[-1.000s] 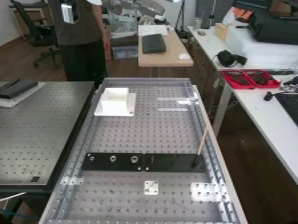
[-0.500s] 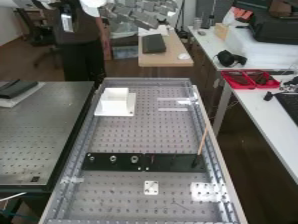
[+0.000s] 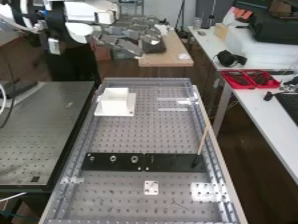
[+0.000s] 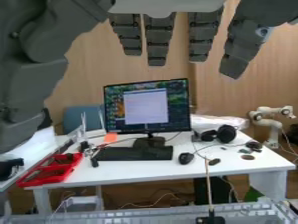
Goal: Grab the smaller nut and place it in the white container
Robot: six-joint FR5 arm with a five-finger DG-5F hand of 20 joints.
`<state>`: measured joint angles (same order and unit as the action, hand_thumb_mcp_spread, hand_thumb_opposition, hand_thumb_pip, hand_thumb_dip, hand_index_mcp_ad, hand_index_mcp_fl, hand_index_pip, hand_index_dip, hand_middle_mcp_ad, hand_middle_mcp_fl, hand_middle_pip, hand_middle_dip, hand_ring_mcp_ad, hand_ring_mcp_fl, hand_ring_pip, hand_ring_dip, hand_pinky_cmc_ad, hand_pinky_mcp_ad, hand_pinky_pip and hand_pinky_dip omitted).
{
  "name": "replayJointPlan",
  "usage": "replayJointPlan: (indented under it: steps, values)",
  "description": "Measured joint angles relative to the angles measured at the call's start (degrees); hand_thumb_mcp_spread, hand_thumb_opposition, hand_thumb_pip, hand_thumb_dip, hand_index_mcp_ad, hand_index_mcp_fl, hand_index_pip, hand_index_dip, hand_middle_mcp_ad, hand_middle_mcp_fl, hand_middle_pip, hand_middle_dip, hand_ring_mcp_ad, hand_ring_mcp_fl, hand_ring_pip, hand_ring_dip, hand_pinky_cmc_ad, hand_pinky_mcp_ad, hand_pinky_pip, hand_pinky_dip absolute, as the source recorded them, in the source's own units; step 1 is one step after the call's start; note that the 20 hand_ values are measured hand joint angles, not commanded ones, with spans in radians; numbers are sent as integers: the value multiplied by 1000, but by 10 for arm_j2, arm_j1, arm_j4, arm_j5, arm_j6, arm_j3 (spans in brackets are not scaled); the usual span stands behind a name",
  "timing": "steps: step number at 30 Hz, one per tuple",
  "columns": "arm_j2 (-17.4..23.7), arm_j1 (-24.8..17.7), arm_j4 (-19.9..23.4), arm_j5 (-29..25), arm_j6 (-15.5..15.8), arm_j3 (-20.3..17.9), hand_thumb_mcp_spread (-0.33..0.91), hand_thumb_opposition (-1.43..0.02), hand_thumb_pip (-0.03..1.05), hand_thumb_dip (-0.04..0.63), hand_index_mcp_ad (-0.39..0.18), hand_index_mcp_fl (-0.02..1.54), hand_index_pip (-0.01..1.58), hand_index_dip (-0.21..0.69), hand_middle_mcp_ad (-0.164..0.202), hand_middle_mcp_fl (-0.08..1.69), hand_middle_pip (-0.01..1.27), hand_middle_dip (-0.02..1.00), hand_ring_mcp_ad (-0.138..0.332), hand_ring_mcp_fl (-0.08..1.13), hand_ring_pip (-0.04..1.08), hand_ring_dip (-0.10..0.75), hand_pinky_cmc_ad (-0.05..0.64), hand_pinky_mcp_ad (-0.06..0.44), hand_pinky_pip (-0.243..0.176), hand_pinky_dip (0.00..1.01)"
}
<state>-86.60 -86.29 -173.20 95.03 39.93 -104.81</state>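
Hand (image 3: 126,37) and white arm (image 3: 83,14), high view, with clock-face directions taken about that view's centre. Compared with the earlier frames, the hand is brought lower in the view from the edge at 12 o'clock and is now seen at 11 to 12 o'clock, above the far end of the perforated bench (image 3: 120,187) and well apart from the parts. More of the arm is brought into view at 11 o'clock, and a looped cable (image 3: 2,100) is newly seen at the edge at 9 o'clock. The smaller nut (image 3: 91,158) is left unmoved at 7 to 8 o'clock, standing on the flat black bar (image 3: 174,162); the larger nut (image 3: 113,158) and the bearing (image 3: 134,158) are likewise unchanged beside it, toward 3 o'clock. The white container (image 3: 116,104) is also unmoved, placed from the smaller nut at between 12 and 1 o'clock.

In the wrist view, the fingers (image 4: 157,42) are held straight and spread, the hand being wide with nothing grasped; the thumb (image 4: 30,85) is held apart from them and is partly cut off by the frame. In the high view, the dark flat object (image 3: 154,47) on the wooden desk (image 3: 151,61) is partly hidden by the hand, and the arm is cut off by the edge. The container's interior and the smaller nut's outline are hard to make out.
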Motion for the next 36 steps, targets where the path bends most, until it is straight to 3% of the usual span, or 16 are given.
replayJointPlan:
  steps: [11, 19, 23, 26, 32, 36]
  values:
    - [18, 27, 30, 26, 23, -62, 190, -710, 485, 16, -24, 7, 70, 173, 44, 10, 140, 176, 202, -2, 103, 77, 443, 330, -91, 209]
    - [27, 60, 82, 44, 30, -126, 204, -724, 564, 31, -23, 9, 87, 173, 45, 37, 141, 183, 202, -2, 103, 77, 443, 330, -91, 209]
    - [26, 75, 101, 56, 30, -142, 218, -728, 564, 40, -23, 37, 86, 173, 42, 38, 143, 188, 202, -2, 103, 77, 443, 330, -89, 209]
    - [23, 86, 116, 69, 34, -154, 229, -745, 644, 45, -23, 38, 82, 182, 45, 38, 140, 188, 204, -2, 103, 77, 443, 330, -89, 209]
    - [13, 100, 137, 89, 41, -169, 264, -761, 649, 112, -56, 38, 103, 208, 44, 51, 138, 192, 202, -2, 103, 77, 443, 330, -89, 208]
    - [4, 108, 149, 99, 41, -178, 276, -787, 730, 126, -58, 37, 131, 208, 42, 45, 141, 195, 202, -2, 103, 79, 443, 330, -89, 208]
